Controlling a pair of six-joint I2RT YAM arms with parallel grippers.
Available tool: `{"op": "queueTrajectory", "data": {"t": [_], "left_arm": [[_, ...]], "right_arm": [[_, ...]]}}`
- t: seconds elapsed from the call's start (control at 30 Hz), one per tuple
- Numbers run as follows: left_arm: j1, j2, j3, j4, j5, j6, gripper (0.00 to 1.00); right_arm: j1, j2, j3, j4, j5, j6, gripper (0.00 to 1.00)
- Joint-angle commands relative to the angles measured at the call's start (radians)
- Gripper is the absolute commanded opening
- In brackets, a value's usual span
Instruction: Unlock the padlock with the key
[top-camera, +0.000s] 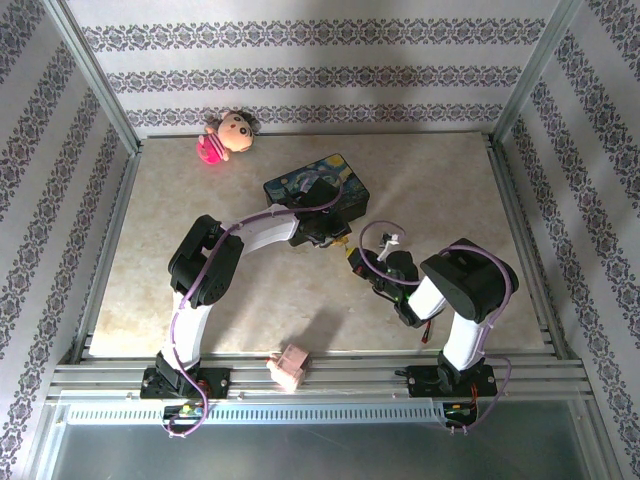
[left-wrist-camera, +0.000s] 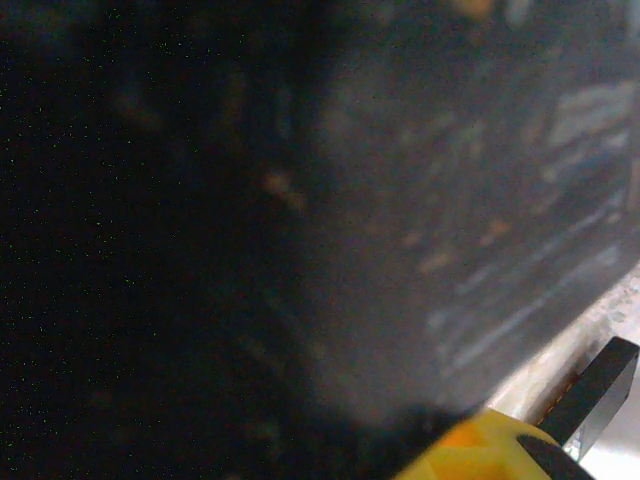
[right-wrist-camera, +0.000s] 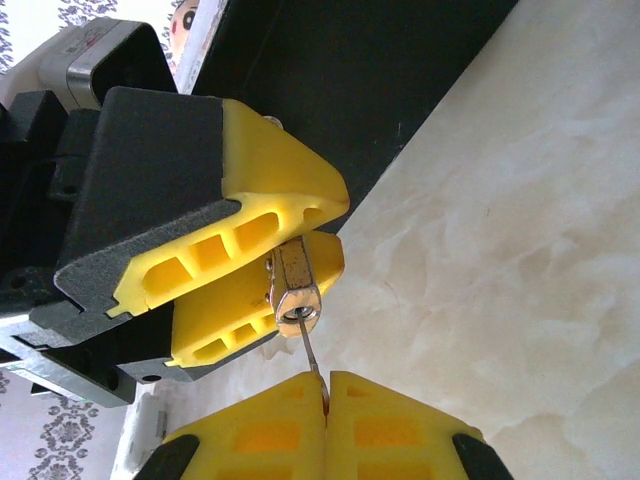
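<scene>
Pink and blocky, a small object (top-camera: 290, 368) sits at the near edge of the tabletop (top-camera: 180, 200), between the two arm bases; what it is cannot be made out from above.

Further in, right of the tabletop's centre, the right gripper (right-wrist-camera: 325, 385) has its yellow fingers pressed flat together with no gap between them, clamped on the key (right-wrist-camera: 311, 355). Only the key's thin silvery blade shows, sticking up out of the seam between the fingers. Its tip meets the keyhole end of the padlock (right-wrist-camera: 293, 290), and it seems to have just entered, though the right wrist view does not show how deep.

The padlock is a tiny brass-gold body, held off the tabletop with its keyhole face turned toward the right gripper. The left gripper (right-wrist-camera: 325, 232) has it pinched between its two yellow fingers, which are nearly together — open no wider than the padlock's body. From above, the two grippers meet nose to nose near the tabletop's centre, just in front of the near edge of the dark-blue painted box (top-camera: 335, 180).

That box lies flat just beyond the left gripper. The left wrist view is a dark blur of the box's painted surface, with a yellow fingertip (left-wrist-camera: 480, 450) at the bottom.

Farthest off — by the far edge, toward the far left corner — lies a small doll (top-camera: 228, 137) in pink.
</scene>
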Motion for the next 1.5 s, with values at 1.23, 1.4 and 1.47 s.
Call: {"op": "queueTrajectory", "data": {"t": [1.23,1.4,1.47], "left_arm": [[0.007,0.023,-0.049,-0.078,0.096,-0.078,0.23],[0.007,0.014,-0.061,-0.056,0.09,-0.111,0.21],[0.007,0.015,-0.063,-0.051,0.088,-0.125,0.21]], "right_arm": [[-0.004,0.013,0.032,0.049,0.042,0.103,0.0],[0.002,-0.001,-0.011,0.049,0.099,0.096,0.0],[0.006,-0.004,-0.022,0.05,0.118,0.095,0.0]]}}
